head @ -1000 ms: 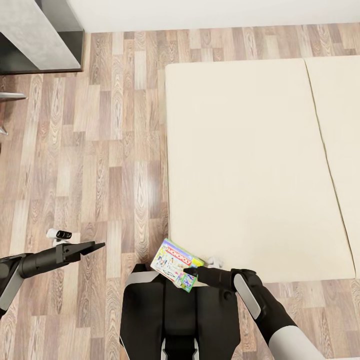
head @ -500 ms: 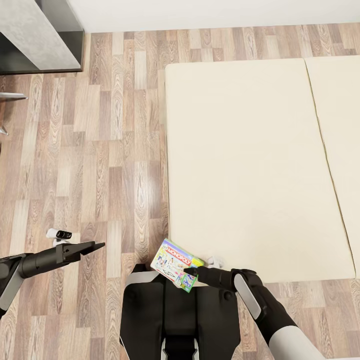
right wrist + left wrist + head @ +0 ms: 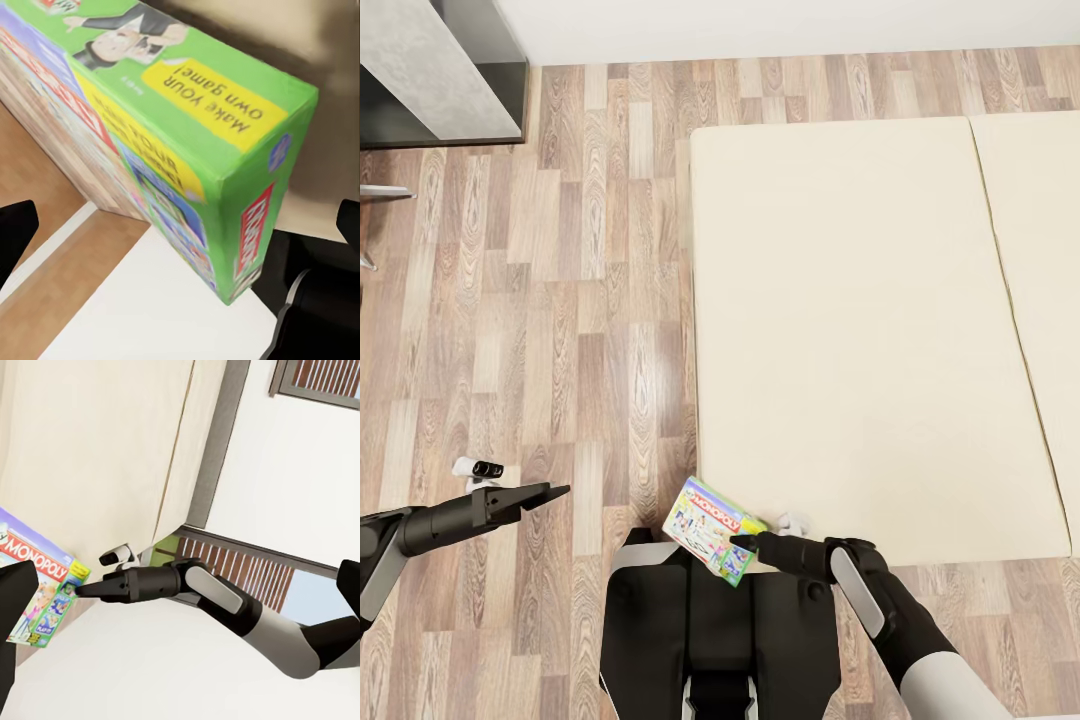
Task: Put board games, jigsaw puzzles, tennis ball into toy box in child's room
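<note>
The Monopoly board game (image 3: 705,518), a purple-blue and green carton, hangs tilted just off the near left corner of the cream bed (image 3: 860,320), over my own dark base. My right gripper (image 3: 738,545) is open around the carton's near corner. In the right wrist view the carton's green side (image 3: 172,127) sits between the two dark fingertips (image 3: 15,232). The left wrist view shows the same carton (image 3: 34,577) with the right arm's tip against it. My left gripper (image 3: 555,490) is open, holds nothing, and hovers over the wood floor to the left.
A corner of the pale grey table (image 3: 430,60) with its dark lower section sits at the far left by the white wall. Wood-plank floor (image 3: 560,300) lies between table and bed. A grey chair part (image 3: 380,190) pokes in at the left edge.
The right gripper has drifted very slightly right, while the carton has stayed almost in place. The left arm has stayed put.
</note>
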`<state>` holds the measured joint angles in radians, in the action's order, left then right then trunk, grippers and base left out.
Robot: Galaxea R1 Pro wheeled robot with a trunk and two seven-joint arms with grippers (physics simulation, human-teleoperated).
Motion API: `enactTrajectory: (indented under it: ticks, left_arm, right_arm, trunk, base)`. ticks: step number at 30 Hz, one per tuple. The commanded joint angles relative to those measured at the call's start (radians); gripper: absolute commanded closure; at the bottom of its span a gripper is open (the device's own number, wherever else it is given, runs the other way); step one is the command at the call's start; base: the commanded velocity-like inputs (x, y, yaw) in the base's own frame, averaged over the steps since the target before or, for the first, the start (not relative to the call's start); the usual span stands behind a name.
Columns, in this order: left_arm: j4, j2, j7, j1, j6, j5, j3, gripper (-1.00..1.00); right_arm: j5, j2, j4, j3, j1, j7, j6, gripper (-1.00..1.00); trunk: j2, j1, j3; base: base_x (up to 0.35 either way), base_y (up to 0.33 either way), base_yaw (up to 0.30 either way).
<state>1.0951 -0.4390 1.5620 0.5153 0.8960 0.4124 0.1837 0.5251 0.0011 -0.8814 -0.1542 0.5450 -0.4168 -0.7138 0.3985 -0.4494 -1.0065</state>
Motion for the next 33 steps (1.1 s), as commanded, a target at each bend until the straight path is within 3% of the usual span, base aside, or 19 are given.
enactTrajectory:
  ticks: [1,33]
  left_arm:
    - [0.0,0.0,0.004,0.0,0.011,0.0,0.0,-1.0]
    - [0.0,0.0,0.004,0.0,0.011,0.0,0.0,-1.0]
  right_arm:
    - [0.0,0.0,-0.001,0.001,0.0,-0.002,-0.005,-1.0]
    - [0.0,-0.003,-0.034,0.001,-0.002,0.004,-0.004,-1.0]
  trunk:
    - [0.002,-0.001,-0.001]
    - [0.002,-0.001,-0.001]
  base:
    - [0.0,0.0,0.0]
    - [0.0,0.0,0.0]
